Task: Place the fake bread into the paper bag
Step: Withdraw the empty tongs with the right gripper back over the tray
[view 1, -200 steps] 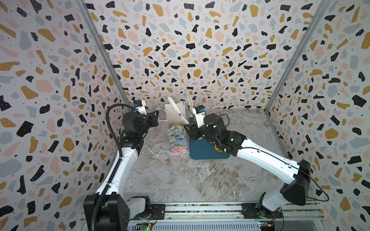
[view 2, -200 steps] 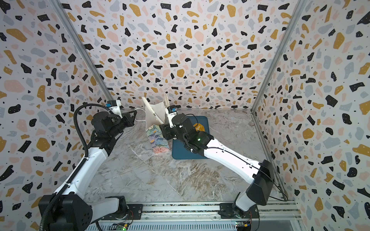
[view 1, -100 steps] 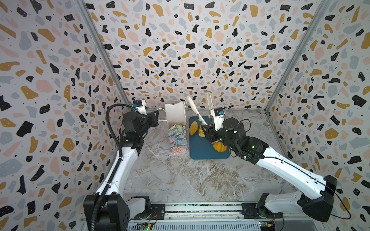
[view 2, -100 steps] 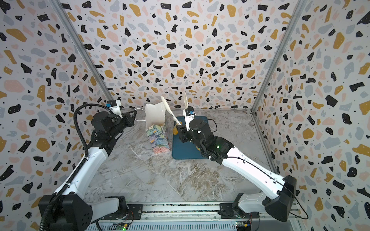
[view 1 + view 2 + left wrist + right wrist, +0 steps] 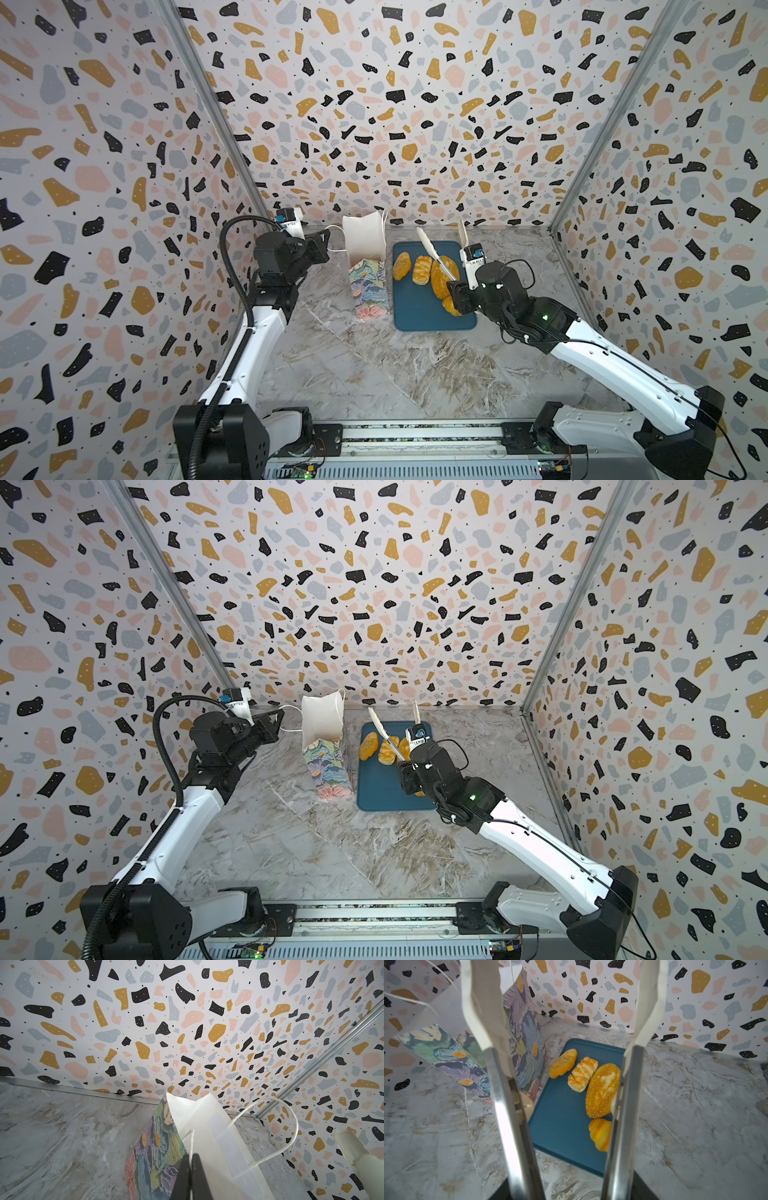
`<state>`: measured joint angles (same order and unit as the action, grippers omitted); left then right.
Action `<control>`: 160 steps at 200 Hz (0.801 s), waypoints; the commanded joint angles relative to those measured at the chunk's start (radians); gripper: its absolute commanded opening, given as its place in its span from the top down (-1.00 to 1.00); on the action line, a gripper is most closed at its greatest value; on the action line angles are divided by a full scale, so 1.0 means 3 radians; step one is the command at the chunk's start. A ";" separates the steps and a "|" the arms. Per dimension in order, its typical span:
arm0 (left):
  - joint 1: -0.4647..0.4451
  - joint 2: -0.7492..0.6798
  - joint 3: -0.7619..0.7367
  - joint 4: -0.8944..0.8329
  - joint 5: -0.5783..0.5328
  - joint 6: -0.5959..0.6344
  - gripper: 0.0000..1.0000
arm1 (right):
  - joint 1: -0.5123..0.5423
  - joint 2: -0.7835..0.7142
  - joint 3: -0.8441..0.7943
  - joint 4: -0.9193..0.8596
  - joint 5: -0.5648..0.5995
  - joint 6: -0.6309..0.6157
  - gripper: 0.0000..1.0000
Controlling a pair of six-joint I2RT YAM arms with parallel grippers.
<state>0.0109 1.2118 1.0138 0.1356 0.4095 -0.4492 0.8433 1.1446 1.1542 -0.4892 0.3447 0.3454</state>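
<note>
Left gripper [image 5: 190,1156] pinched shut on cord handle [image 5: 188,1138] of paper bag [image 5: 368,286], upper center. Right gripper [image 5: 454,293] clamps tongs [image 5: 506,1109], arms spread, above tray [image 5: 562,1122] of fake bread [image 5: 603,1088]. We can't read camera sticker [image 5: 473,252].

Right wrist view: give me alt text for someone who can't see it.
Open, empty tongs frame a dark-blue tray holding four fake breads, the seeded loaf largest. The floral paper bag stands beside it.
</note>
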 commanded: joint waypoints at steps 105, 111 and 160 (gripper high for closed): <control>0.0002 -0.0056 -0.0040 0.0135 -0.0001 0.0016 1.00 | -0.0059 -0.0390 -0.0549 -0.0238 0.0150 0.0284 -0.17; 0.0005 -0.0056 -0.0040 0.0136 -0.0001 0.0019 1.00 | -0.0060 -0.0402 -0.0579 -0.0237 0.0150 0.0297 -0.17; 0.0001 -0.0056 -0.0043 0.0136 -0.0001 0.0016 1.00 | -0.0080 -0.0461 -0.0794 -0.0206 0.0128 0.0418 -0.17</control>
<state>0.0109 1.2118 1.0134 0.1356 0.4088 -0.4488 0.8253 1.0428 0.9325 -0.5697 0.3645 0.4339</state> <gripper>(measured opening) 0.046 0.585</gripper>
